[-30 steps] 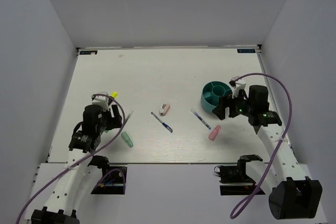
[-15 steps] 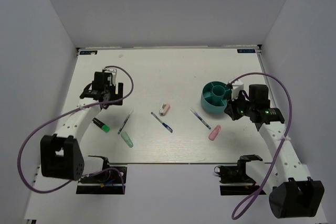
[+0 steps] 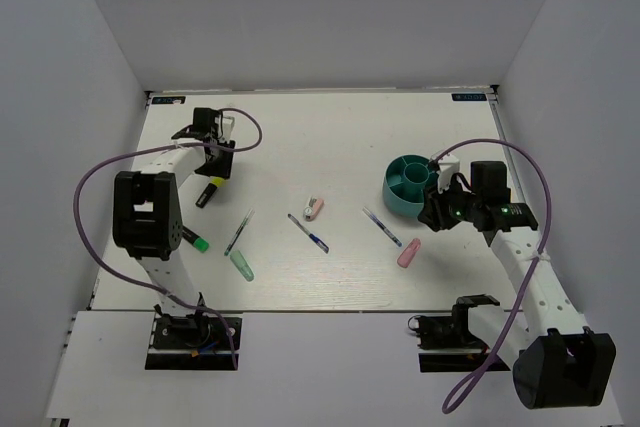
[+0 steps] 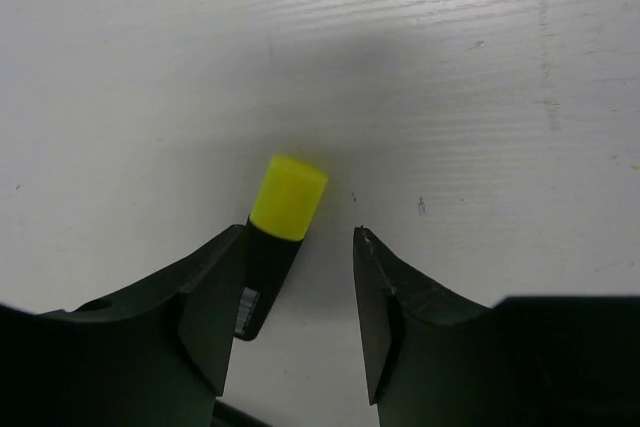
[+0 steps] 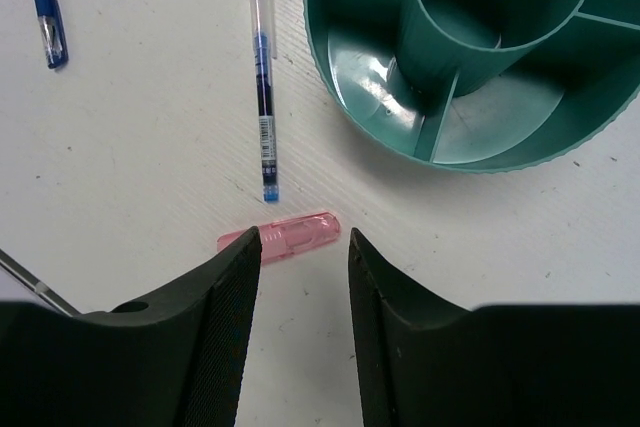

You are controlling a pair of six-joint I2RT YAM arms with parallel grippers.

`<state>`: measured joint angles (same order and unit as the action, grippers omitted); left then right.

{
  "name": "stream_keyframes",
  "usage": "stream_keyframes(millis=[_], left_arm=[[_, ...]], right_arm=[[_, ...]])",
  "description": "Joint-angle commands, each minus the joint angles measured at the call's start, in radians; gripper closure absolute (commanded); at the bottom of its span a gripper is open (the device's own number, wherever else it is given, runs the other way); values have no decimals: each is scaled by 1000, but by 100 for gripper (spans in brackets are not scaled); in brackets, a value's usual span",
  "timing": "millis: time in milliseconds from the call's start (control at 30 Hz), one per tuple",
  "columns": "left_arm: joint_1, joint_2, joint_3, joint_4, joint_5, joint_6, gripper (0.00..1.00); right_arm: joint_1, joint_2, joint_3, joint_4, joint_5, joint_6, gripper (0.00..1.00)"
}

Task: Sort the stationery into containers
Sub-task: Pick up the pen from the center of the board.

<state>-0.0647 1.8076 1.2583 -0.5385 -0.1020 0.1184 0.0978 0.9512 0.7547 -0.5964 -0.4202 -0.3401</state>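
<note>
Zero items lie in the round teal plastic tub (image 3: 392, 194). Your left gripper (image 4: 298, 242) gapes astride the yellow-capped black marker (image 4: 285, 202); your right gripper (image 5: 302, 239) gapes near the pink oblong piece (image 5: 280, 237)

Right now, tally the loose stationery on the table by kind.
Pens: 3 (left blue pen, right blue pen, grey pen)
Markers: 2 (yellow-capped marker, green-capped marker)
Stubby pieces: 3 (pink piece, pink-and-white piece, mint piece)
Total: 8
</note>
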Motion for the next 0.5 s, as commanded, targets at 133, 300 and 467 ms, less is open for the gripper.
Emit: stream_keyframes(millis=[133,300,467], left_arm=[[16,75,75,-8,54,41,41],[28,110,72,-3,58,43,41],[45,133,44,-2,62,52,41]], right_arm=[[0,-20,-3,32,12,16,56],[0,-11,1,30,35,21,54],[-3,-9,3,32,44,27,54]])
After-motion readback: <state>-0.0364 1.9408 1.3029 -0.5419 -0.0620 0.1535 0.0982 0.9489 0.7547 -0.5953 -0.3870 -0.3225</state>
